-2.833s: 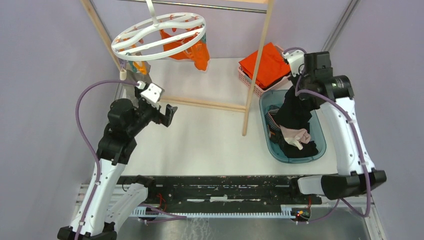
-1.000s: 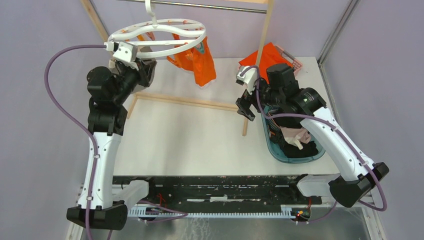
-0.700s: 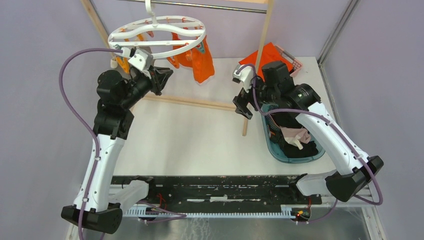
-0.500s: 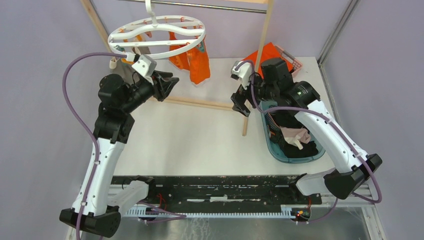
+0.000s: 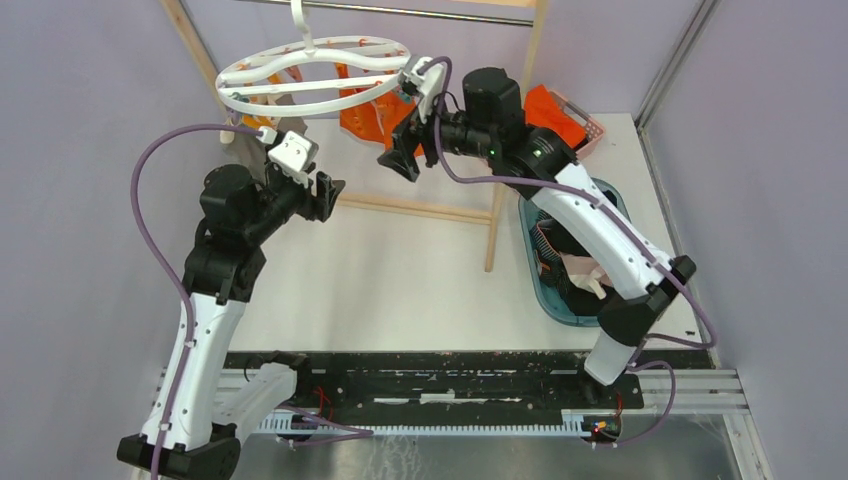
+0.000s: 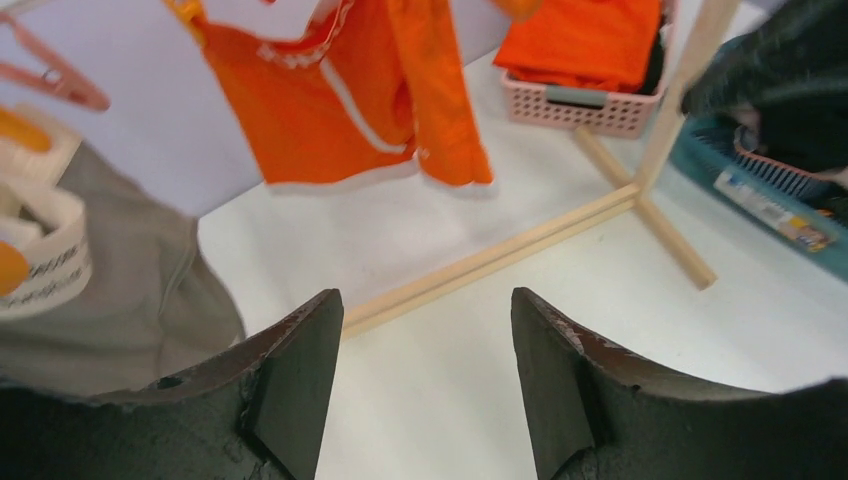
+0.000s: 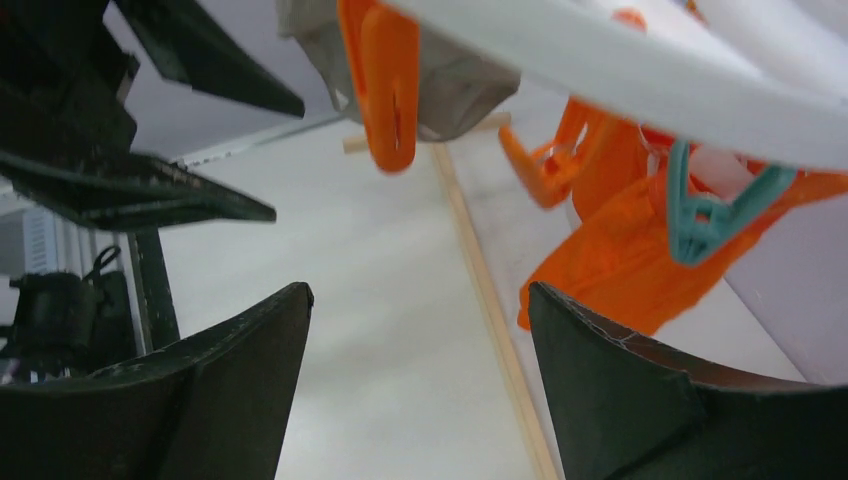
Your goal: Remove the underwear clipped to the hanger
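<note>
The hanger [image 5: 315, 75] hangs by its hook from the metal bar, a white ring with orange pegs [image 7: 385, 80]. Orange underwear [image 5: 365, 112] with white trim is clipped under its right side, also seen from the left wrist [image 6: 340, 110] and the right wrist [image 7: 620, 250]. A beige-grey underwear [image 6: 100, 290] hangs at the ring's left, behind an orange peg in the right wrist view [image 7: 450, 85]. My left gripper [image 5: 325, 197] is open and empty [image 6: 425, 300], below the ring's left part. My right gripper [image 5: 400, 160] is open [image 7: 420, 290], just under the ring beside the orange underwear.
The wooden frame's post [image 5: 515, 130] and floor bar [image 5: 410, 208] stand behind the grippers. A pink basket [image 5: 585, 125] with folded orange cloth [image 6: 590, 40] sits at the back right. A teal basin [image 5: 553, 300] with dark and pale clothes lies right, under the right arm.
My left gripper has partly closed and risen a little. The right arm has swung left from near the post up to the hanger beside the orange underwear.
</note>
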`<state>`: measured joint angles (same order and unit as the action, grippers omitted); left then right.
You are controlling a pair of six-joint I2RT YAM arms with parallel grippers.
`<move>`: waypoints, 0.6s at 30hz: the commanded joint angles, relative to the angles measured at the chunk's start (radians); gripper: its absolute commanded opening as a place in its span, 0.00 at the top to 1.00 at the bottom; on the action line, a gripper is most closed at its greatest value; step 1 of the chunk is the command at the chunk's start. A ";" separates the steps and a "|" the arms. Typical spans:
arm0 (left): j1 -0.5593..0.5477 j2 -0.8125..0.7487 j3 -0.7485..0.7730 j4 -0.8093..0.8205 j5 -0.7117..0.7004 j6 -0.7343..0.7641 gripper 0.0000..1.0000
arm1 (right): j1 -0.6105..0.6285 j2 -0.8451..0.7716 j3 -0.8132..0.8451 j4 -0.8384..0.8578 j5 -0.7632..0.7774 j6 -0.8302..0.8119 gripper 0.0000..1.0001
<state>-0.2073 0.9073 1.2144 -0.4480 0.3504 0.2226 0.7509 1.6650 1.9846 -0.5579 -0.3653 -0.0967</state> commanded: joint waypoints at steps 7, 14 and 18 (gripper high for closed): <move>-0.003 -0.044 -0.049 -0.055 -0.167 0.079 0.29 | 0.026 0.223 0.334 0.067 -0.054 0.160 0.20; -0.001 -0.050 -0.077 -0.043 -0.152 0.072 0.28 | 0.030 0.287 0.419 0.052 0.008 0.174 0.22; 0.003 -0.071 -0.105 -0.030 -0.156 0.076 0.28 | 0.030 0.309 0.467 0.037 0.038 0.171 0.35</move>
<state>-0.2073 0.8688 1.1271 -0.5182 0.2073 0.2607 0.7788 1.9602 2.3718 -0.5400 -0.3695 0.0593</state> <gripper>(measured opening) 0.720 0.705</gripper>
